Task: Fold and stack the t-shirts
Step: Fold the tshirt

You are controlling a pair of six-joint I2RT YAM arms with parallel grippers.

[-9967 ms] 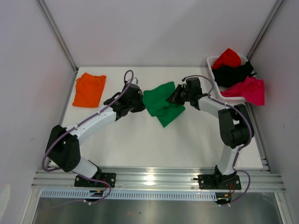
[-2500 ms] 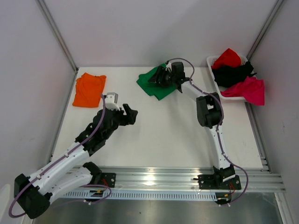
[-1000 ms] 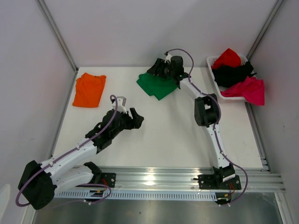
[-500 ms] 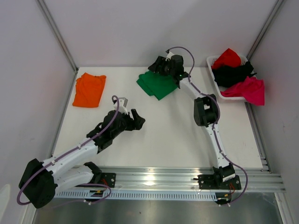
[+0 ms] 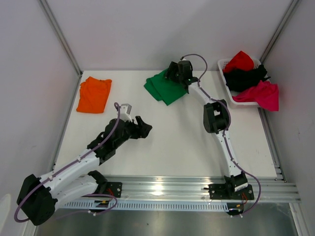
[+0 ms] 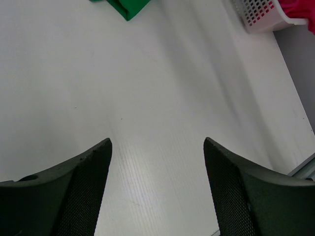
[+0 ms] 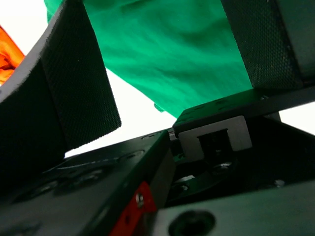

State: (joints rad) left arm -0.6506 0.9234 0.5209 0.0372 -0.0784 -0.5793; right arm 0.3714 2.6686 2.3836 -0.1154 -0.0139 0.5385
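My right gripper (image 5: pixel 173 70) is wide open and empty; the folded green t-shirt (image 5: pixel 165 88) lies just before its fingers. My left gripper (image 5: pixel 142 129) is open and empty too, with the orange t-shirt (image 5: pixel 94 94) well away on its left.

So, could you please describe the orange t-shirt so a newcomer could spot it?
On the white table, look to the far left corner. The orange t-shirt lies there alone, apart from the green t-shirt at the far middle; nothing else is orange.

The green t-shirt (image 5: pixel 165 90) now lies at the far edge, seemingly folded smaller, the left fingers (image 6: pixel 74 196) withdrawn from it.
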